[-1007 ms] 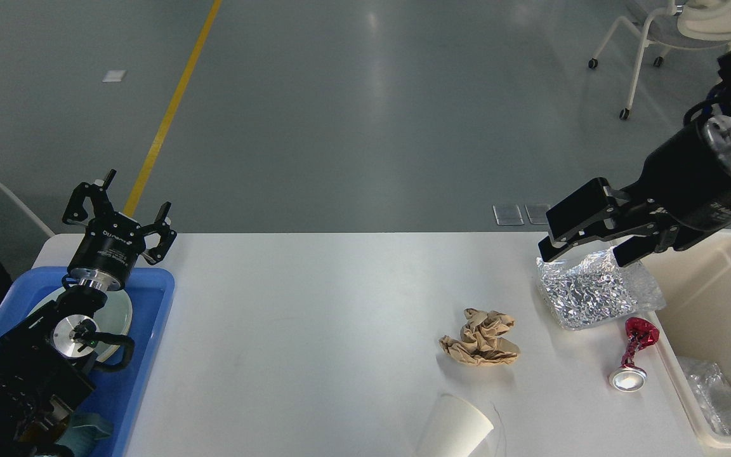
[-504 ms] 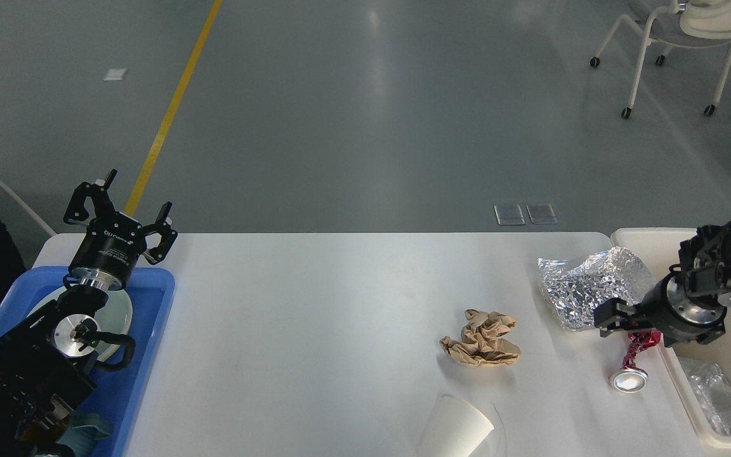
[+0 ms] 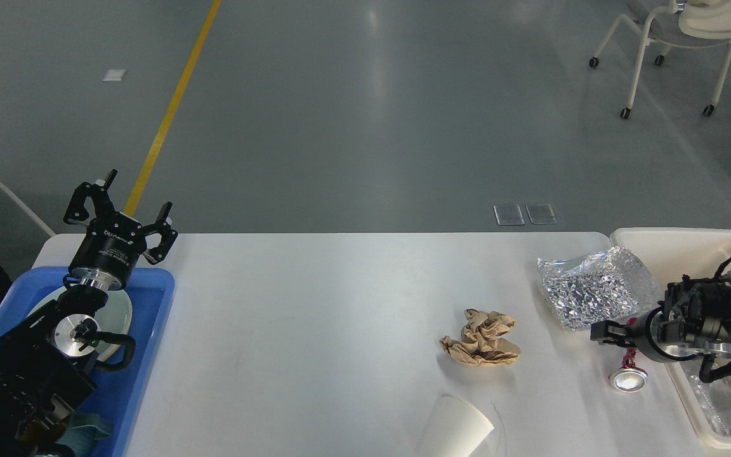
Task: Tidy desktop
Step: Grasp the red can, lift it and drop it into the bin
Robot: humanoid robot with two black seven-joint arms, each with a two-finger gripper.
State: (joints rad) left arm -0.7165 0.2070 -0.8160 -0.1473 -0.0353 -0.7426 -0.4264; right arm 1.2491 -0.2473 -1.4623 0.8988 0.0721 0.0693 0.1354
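The white desktop [image 3: 315, 304] holds a crumpled brown paper [image 3: 480, 337], a crinkled silver foil bag [image 3: 594, 289], a crushed red can [image 3: 627, 376] lying with its silver end toward me, and a tipped white paper cup [image 3: 455, 428] at the front edge. My right gripper [image 3: 608, 334] is low at the can's red upper end and hides it. It looks dark and side-on, and I cannot tell its fingers apart. My left gripper [image 3: 125, 212] is open and empty, pointing level, away from me, above the blue tray [image 3: 153, 304].
A cream plastic bin [image 3: 676, 244] stands at the table's right edge with clear plastic wrap [image 3: 717, 403] inside. The blue tray holds a white plate [image 3: 121, 314]. A wheeled chair [image 3: 676, 32] stands on the grey floor at the far right.
My right arm has dropped from high over the foil bag and pulled toward the near right. Its gripper is now low at the red can. The left arm has not moved.
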